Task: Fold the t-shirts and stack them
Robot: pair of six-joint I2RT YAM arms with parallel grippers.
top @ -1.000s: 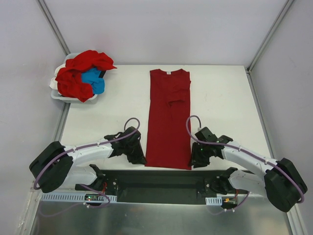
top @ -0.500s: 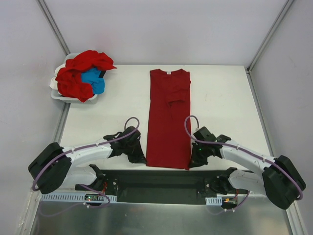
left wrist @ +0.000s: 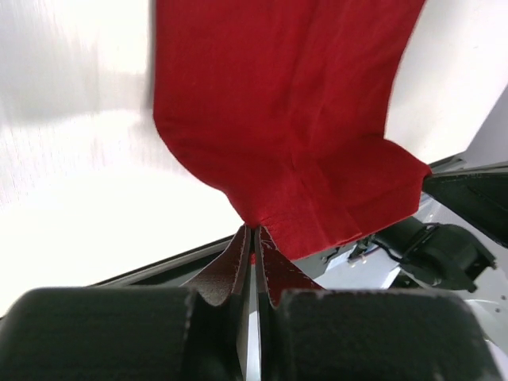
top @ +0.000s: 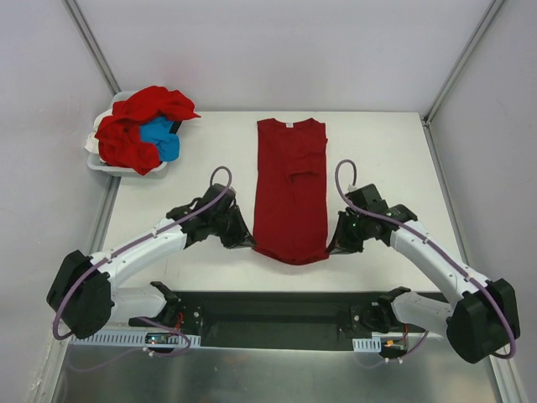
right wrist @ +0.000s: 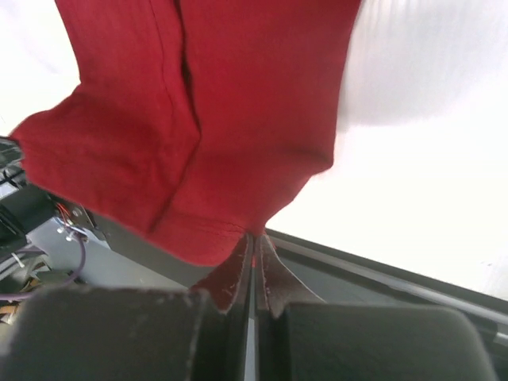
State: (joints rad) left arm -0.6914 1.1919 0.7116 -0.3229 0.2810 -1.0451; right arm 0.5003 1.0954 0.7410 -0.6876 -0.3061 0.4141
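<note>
The folded deep-red cloth t-shirt lies along the middle of the white table. The left gripper and right gripper each pinch a near hem corner, jaws pressed tight. Light and limp, it sags between them; the corners look the best hold.

Looks like a robot lab cell: a bare white bench boxed in by plain pale panels on metal rails. At 6 o'clock, a left arm and a right arm are bolted to a black plate, with loose purple cables and exposed circuit boards.
</note>
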